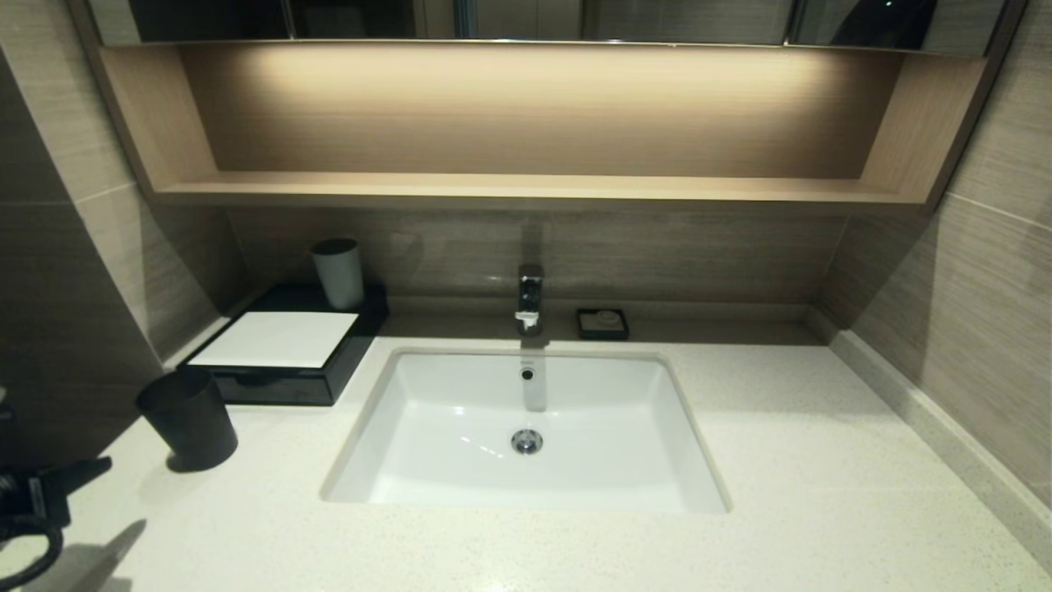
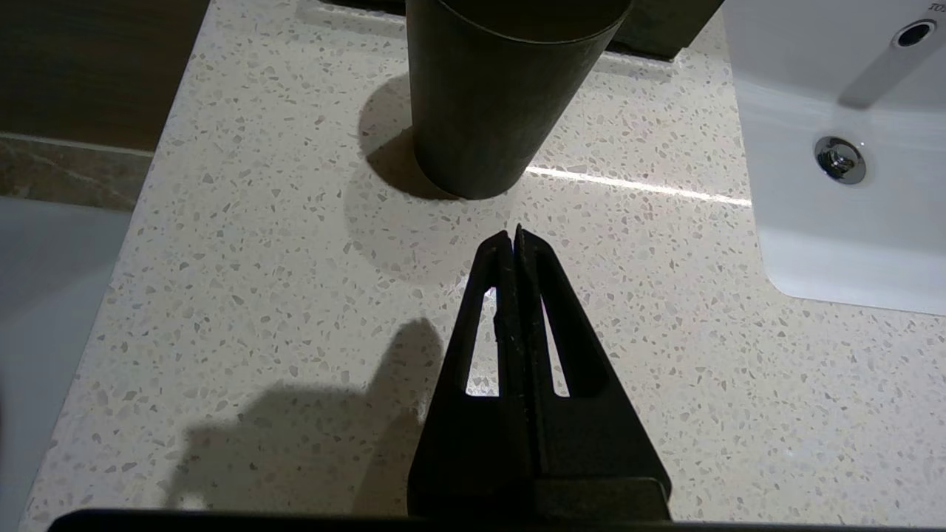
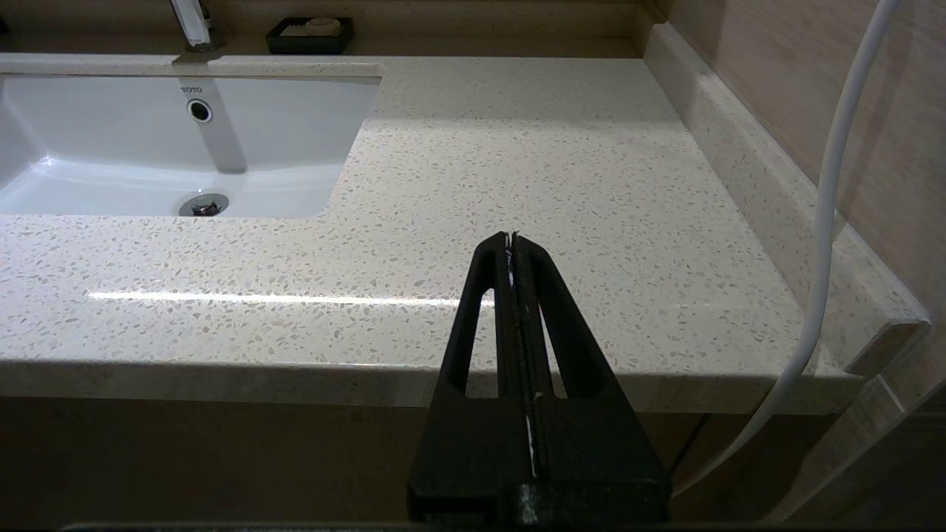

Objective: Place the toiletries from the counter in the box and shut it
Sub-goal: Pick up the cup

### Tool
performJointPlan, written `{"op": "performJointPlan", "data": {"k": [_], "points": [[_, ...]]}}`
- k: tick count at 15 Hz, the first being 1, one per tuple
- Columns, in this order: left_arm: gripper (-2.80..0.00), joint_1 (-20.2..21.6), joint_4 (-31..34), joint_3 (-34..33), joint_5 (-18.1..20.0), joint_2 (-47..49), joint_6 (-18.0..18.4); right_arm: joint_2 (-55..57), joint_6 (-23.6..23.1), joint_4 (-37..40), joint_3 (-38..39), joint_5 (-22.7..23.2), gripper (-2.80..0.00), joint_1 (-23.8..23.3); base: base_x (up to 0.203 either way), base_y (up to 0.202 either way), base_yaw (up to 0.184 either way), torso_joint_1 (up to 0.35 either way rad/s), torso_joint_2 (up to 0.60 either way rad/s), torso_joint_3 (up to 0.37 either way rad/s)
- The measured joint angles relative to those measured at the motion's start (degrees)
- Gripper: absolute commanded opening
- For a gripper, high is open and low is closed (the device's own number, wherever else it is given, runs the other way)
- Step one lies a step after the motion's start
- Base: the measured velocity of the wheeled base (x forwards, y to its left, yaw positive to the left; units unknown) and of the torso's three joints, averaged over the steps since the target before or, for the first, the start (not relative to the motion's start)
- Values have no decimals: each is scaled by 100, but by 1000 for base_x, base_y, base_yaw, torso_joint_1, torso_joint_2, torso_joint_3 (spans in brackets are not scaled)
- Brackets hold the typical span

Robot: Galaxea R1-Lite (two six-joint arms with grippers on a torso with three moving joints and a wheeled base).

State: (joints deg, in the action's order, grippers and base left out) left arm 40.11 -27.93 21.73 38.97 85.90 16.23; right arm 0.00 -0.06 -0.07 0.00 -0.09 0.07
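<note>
Both pincers are pressed together, holding nothing. Left pincer (image 2: 515,235) hovers over the worktop (image 1: 805,460) just before the black cup (image 1: 188,418), at 8 o'clock. Right pincer (image 3: 511,238) hangs at the worktop's front edge. At 10 o'clock the box (image 1: 283,349) sits with its tray pushed in, beside the basin (image 1: 460,411).

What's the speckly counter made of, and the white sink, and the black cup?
The counter looks like polished stone or a stone composite: off-white with small grey flecks and a bright glare stripe. The sink looks like glazed ceramic: smooth, glossy white with soft highlights. The black cup has a dull matte surface with no shine; plastic or coated metal, hard to say.
</note>
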Motion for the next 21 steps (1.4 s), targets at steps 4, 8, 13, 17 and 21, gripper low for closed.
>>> {"op": "performJointPlan", "data": {"k": [4, 8, 13, 17, 21], "points": [[-280, 2, -967, -415, -14, 334, -1, 0, -1, 0, 0, -1, -280, 0, 0, 0, 0, 0, 0, 0], [-280, 2, -1067, -546, -6, 503, 2, 0, -1, 0, 0, -1, -280, 0, 0, 0, 0, 0, 0, 0], [-242, 2, -1106, -685, -19, 595, 27, 0, 0, 0, 0, -1, -280, 0, 0, 0, 0, 0, 0, 0], [0, -5, -1350, -712, -34, 841, 142, 0, 1, 0, 0, -1, -280, 0, 0, 0, 0, 0, 0, 0], [0, -31, -1594, -730, -27, 1092, 138, 0, 0, 0, 0, -1, -280, 0, 0, 0, 0, 0, 0, 0]]}}
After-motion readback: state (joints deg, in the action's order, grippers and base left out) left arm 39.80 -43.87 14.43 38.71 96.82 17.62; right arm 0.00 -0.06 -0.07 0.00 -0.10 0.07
